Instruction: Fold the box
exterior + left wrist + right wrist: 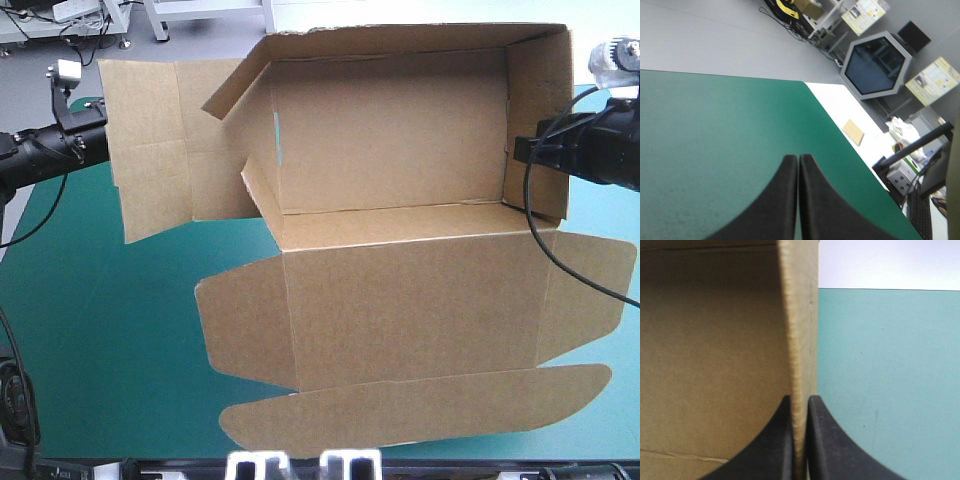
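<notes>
Box point(400, 290) walls up, R gripper point(800, 399) clamping its side wall, L gripper point(798, 157) pressed together above teal-green cover point(715, 150)

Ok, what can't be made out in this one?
High view: the left gripper, hidden behind the box's left flap.
High view: one of the right gripper tips, behind the right wall.
Left wrist view: the box, out of frame.
Right wrist view: most of the box, cut off.
</notes>
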Robot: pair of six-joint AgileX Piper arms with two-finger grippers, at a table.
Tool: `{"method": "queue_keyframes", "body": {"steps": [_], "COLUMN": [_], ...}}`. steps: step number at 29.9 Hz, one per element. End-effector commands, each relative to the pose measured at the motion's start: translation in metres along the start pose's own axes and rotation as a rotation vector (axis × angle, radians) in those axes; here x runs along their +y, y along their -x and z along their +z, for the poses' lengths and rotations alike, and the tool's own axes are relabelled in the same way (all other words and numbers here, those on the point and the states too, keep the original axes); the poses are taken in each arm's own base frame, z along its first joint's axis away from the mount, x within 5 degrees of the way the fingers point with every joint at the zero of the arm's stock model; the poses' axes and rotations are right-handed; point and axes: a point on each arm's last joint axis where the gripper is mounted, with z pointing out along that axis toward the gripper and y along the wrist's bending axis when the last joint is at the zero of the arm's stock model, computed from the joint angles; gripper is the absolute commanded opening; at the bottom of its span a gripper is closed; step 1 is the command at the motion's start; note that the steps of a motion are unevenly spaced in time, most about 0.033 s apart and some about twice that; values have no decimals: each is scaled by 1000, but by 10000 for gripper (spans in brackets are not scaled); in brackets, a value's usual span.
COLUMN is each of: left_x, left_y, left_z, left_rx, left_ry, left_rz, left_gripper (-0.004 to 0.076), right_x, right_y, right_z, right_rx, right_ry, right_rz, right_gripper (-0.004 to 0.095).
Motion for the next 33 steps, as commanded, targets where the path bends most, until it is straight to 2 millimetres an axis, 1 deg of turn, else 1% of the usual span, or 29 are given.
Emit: {"method": "queue_keyframes", "body": {"steps": [1, 3, 7, 9, 13, 23, 26, 33], "left_x": [-44, -50, -64, -69, -77, -92, -95, -106], "left_y": [4, 4, 4, 4, 4, -3, -3, -4], "left_z": [2, 2, -4, -6, -9, 4, 5, -2], "left_rx": [-1, -2, -13, -17, -21, 14, 13, 8], "left_ry": [-157, -172, -175, -177, -180, -253, -263, -260], "left_rz": [55, 64, 101, 113, 127, 127, 130, 162], "left_gripper": [-2, -2, -2, -2, -2, -2, -3, -3], "right_x": [4, 2, -2, -3, -3, -3, -4, -6], "right_y": [13, 14, 15, 16, 19, 22, 22, 21], "right_z": [-7, -2, 11, 19, 27, 39, 43, 49], "right_rx": [-122, -111, -83, -71, -77, -77, -69, -45], "right_ry": [27, 13, -2, 1, 19, 44, 40, 27], "right_rz": [15, 10, 11, 16, 29, 41, 42, 39], "right_gripper": [-17, -17, -17, -17, -17, -17, -17, -17]}}
